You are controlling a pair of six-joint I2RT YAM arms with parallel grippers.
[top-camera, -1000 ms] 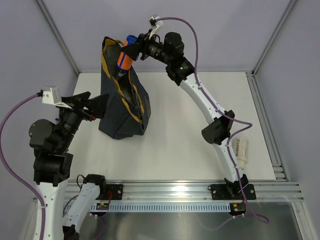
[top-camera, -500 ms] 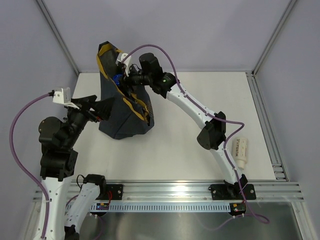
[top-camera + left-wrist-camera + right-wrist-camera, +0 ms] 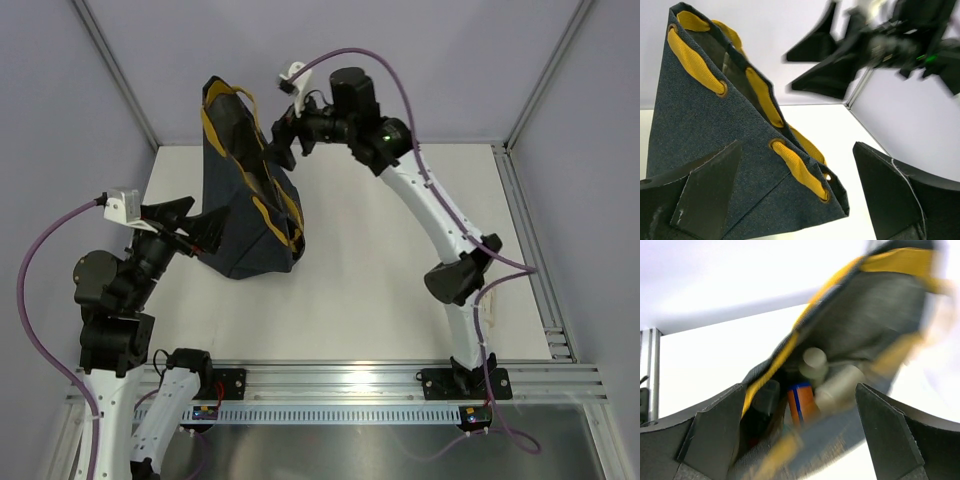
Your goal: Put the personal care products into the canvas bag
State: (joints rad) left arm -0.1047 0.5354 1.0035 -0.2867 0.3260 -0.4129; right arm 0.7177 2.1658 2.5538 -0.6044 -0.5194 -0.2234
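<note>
Right claw [image 3: 285, 136], spread empty, at the navy canvas bag [image 3: 245, 230]'s mouth.
My left claw [image 3: 195, 226], spread too, flanks it, probably bracing.

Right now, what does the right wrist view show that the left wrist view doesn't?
Only the right wrist looks into the canvas bag: an orange bottle and whitish bottles lie inside. Only the left wrist shows the bag's outer wall and the right gripper, open and blurred, near its mouth. Both show the navy fabric and yellow handles.
</note>
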